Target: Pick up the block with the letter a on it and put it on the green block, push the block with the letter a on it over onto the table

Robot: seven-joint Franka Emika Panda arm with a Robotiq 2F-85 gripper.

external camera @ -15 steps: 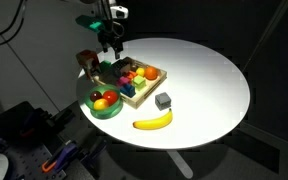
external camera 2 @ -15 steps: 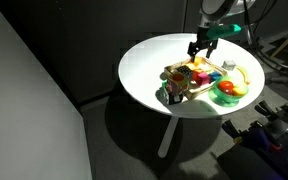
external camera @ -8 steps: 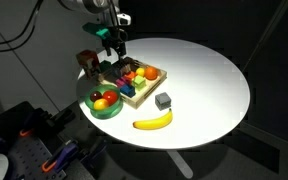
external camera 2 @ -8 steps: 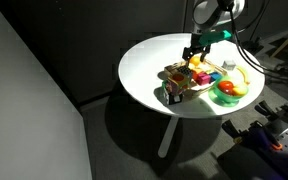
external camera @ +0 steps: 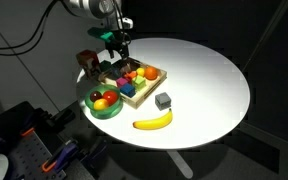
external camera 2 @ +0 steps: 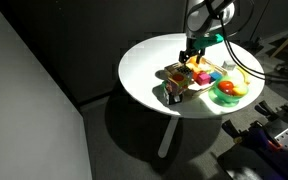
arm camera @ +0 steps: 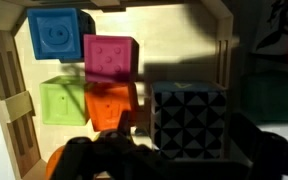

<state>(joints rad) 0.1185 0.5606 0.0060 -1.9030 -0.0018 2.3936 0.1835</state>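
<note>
In the wrist view a wooden tray [arm camera: 4,110] holds several cubes. A blue block [arm camera: 54,35] sits in its far left corner; no letter is legible on it. A pale green block [arm camera: 62,100] lies just below it, beside an orange cube [arm camera: 109,105] that is under a pink cube [arm camera: 109,60]. My gripper [arm camera: 179,162] is open and empty, its dark fingers [arm camera: 89,158] on either side of a black-and-white patterned cube [arm camera: 189,120]. In both exterior views the gripper [external camera: 117,58] [external camera 2: 192,58] hangs low over the tray [external camera: 136,95] on the round white table [external camera: 204,85].
A green bowl of fruit [external camera: 104,103] stands beside the tray, also seen in an exterior view [external camera 2: 229,91]. A grey cube [external camera: 163,100] and a banana [external camera: 153,121] lie on the table near the tray. A brown object [external camera: 86,62] sits behind the tray.
The gripper has come down and moved a little toward the tray, and now sits just above the cubes. The blocks have not moved.
</note>
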